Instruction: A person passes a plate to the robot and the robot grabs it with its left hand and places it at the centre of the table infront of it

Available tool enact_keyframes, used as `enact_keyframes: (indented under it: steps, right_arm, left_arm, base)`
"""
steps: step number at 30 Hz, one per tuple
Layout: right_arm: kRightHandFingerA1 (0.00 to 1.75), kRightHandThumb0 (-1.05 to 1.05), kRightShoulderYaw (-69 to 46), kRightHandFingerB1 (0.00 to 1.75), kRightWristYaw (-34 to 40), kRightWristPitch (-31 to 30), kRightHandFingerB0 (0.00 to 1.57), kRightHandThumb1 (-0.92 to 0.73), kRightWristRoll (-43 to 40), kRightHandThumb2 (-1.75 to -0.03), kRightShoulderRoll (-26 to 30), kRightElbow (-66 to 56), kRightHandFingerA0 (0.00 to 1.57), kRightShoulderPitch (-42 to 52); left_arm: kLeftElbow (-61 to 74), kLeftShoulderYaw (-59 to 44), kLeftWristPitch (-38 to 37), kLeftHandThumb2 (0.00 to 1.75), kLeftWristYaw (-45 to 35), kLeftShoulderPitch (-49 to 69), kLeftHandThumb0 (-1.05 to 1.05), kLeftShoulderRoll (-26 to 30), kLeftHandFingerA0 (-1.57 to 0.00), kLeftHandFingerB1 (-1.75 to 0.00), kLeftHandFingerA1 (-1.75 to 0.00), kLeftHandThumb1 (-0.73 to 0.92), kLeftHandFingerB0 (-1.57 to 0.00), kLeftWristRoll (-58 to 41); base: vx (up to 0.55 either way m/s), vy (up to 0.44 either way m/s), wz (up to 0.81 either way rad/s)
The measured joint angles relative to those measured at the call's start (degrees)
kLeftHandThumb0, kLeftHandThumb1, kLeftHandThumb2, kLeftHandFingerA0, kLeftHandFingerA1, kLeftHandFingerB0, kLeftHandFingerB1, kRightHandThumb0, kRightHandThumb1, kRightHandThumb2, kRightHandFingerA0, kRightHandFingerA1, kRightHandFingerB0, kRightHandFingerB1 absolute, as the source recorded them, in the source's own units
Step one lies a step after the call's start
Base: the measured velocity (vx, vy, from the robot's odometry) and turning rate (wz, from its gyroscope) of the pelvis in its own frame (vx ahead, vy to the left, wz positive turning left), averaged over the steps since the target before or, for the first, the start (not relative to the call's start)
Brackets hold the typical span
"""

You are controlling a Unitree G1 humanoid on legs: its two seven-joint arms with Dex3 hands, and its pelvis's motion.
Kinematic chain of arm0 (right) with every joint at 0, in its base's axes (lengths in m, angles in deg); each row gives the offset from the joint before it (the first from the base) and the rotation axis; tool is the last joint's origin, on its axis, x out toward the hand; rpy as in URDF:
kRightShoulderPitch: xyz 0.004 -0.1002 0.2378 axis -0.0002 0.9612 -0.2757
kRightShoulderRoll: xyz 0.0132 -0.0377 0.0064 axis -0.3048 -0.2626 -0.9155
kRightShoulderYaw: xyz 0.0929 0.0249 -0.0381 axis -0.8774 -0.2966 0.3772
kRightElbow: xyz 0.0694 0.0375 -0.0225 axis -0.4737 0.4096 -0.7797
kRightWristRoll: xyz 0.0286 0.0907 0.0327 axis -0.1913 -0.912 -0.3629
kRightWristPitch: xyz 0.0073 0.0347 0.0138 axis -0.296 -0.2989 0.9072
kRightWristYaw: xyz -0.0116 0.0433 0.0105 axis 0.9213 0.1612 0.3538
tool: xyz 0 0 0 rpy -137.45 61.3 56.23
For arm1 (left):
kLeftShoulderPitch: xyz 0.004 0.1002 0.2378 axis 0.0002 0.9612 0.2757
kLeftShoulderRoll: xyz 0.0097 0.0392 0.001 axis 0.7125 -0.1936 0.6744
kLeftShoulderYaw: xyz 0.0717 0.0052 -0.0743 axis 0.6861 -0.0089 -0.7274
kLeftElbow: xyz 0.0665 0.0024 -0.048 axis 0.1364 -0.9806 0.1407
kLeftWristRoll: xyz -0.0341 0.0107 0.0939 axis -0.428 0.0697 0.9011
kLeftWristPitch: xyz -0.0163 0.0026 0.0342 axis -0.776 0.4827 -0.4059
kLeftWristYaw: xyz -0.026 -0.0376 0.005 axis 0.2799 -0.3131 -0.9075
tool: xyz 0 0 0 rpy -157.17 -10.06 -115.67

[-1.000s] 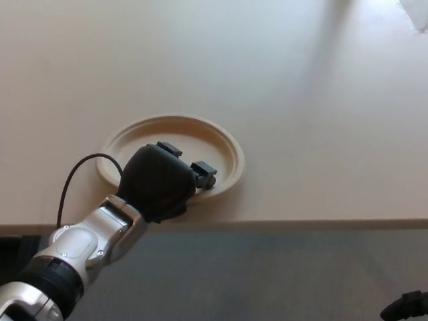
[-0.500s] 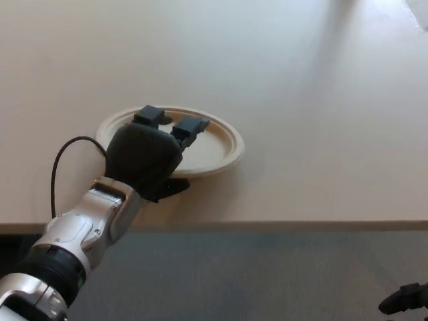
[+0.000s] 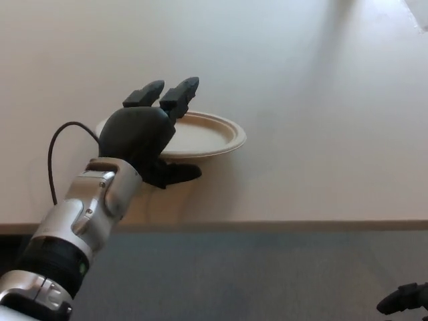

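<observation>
A beige paper plate (image 3: 200, 137) is near the table's front edge, left of the middle, with its near rim lifted so it looks tilted. My left hand (image 3: 144, 137) covers the plate's left part. Its two fingers (image 3: 180, 93) stretch out over the plate and its thumb (image 3: 177, 172) reaches under the near rim, so the hand holds the plate. Only a dark tip of my right hand (image 3: 403, 299) shows at the bottom right corner, below the table edge.
The pale table (image 3: 301, 80) fills most of the view, and its front edge (image 3: 301, 224) runs across low down. Grey floor lies below it. A black cable (image 3: 53, 160) loops from my left wrist. A white object (image 3: 418, 13) is cut off at the top right corner.
My left hand has moved up and forward, and its fingers have straightened from curled. The plate's near rim has risen off the table while its far rim has stayed in place.
</observation>
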Motion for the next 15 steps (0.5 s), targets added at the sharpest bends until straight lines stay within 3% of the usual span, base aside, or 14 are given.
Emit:
enact_keyframes:
  steps: [1, 3, 4, 5, 6, 8, 9, 11, 12, 13, 15]
  right_arm:
    - [0.78, -0.45, 0.0, 0.64, 0.0, 0.0, 0.51, -0.46, 0.0, -0.92, 0.0, 0.0, 0.78, 0.0]
    - [0.78, -0.45, 0.1, 0.64, 0.0, 0.0, 0.51, -0.46, 0.0, -0.92, -0.1, 0.0, 0.78, 0.0]
    - [0.77, -0.44, 0.1, 0.63, 0.0, 0.0, 0.49, -0.45, 0.0, -0.9, -0.1, 0.0, 0.75, -0.1]
    - [0.77, -0.45, 0.1, 0.64, 0.0, 0.0, 0.49, -0.44, 0.0, -0.9, -0.1, 0.0, 0.76, -0.1]
    - [0.77, -0.46, 0.1, 0.64, 0.0, 0.0, 0.49, -0.43, 0.0, -0.89, -0.2, 0.0, 0.75, -0.1]
    - [0.78, -0.48, 0.1, 0.64, 0.0, 0.0, 0.51, -0.43, 0.0, -0.88, -0.2, 0.0, 0.79, -0.1]
    - [0.78, -0.47, 0.2, 0.64, 0.0, 0.0, 0.5, -0.42, 0.0, -0.88, -0.3, 0.0, 0.78, -0.2]
    - [0.78, -0.47, 0.2, 0.64, 0.0, 0.0, 0.48, -0.41, 0.0, -0.88, -0.3, 0.0, 0.77, -0.2]
    - [0.78, -0.47, 0.2, 0.64, 0.0, 0.0, 0.48, -0.42, 0.0, -0.88, -0.3, 0.0, 0.76, -0.2]
    - [0.67, -0.45, 0.2, 0.55, 0.0, 0.0, 0.57, -0.58, 0.0, -0.57, -0.3, 0.0, 0.75, -0.2]
    - [0.66, -0.45, 0.3, 0.55, 0.0, 0.0, 0.58, -0.58, 0.0, -0.57, -0.4, 0.0, 0.74, -0.2]
  left_arm:
    - [0.0, -0.5, 0.2, 0.6, -0.9, 0.0, -0.93, -0.2, 0.0, 0.0, -0.03, 0.57, 0.0, -0.6]
    - [0.2, -1.9, 0.7, 0.6, -3.6, 0.0, -0.93, -0.7, 0.0, 0.0, -0.03, 0.57, 0.0, -2.5]
    - [0.2, -2.2, 0.9, 0.89, -4.1, 0.0, -0.85, -0.8, 0.0, 0.0, -0.07, 0.48, 0.0, -2.9]
    - [0.2, -3.2, 1.5, 0.93, -5.9, 0.0, -0.9, -1.0, -0.02, 0.0, -0.12, 0.51, 0.0, -4.2]
    - [0.2, -3.7, 1.7, 0.96, -6.7, 0.0, -0.96, -1.0, -0.14, 0.0, -0.35, 0.59, 0.0, -4.7]
    - [0.2, -5.1, 2.7, 1.01, -9.2, -0.1, -0.97, -1.2, -0.16, 0.0, -0.38, 0.61, 0.0, -6.4]
    - [0.2, -6.0, 3.3, 1.06, -10.6, -0.1, -0.98, -1.2, -0.09, -0.01, -0.29, 0.66, 0.0, -7.4]
    - [0.2, -6.9, 3.9, 1.11, -12.0, -0.1, -0.98, -1.2, -0.06, -0.05, -0.31, 0.71, 0.0, -8.4]
    - [0.1, -8.4, 5.0, 1.21, -14.2, -0.1, -0.96, -1.3, -0.02, -0.06, -0.32, 0.79, 0.0, -10.1]
    - [0.1, -8.9, 5.3, 1.24, -14.9, -0.1, -0.95, -1.3, -0.01, -0.07, -0.32, 0.83, 0.0, -10.6]
    - [0.1, -11.1, 7.2, 1.27, -17.8, -0.1, -0.94, -1.5, -0.02, -0.08, -0.33, 0.87, 0.0, -13.1]
  base:
    - [0.0, 0.0, 0.0]
    - [0.0, 0.0, 0.0]
    - [0.0, 0.0, 0.0]
    - [0.0, 0.0, 0.0]
    - [0.0, 0.0, 0.0]
    - [0.0, 0.0, 0.0]
    - [0.0, 0.0, 0.0]
    - [0.0, 0.0, 0.0]
    - [0.0, 0.0, 0.0]
    - [0.0, 0.0, 0.0]
    - [0.0, 0.0, 0.0]
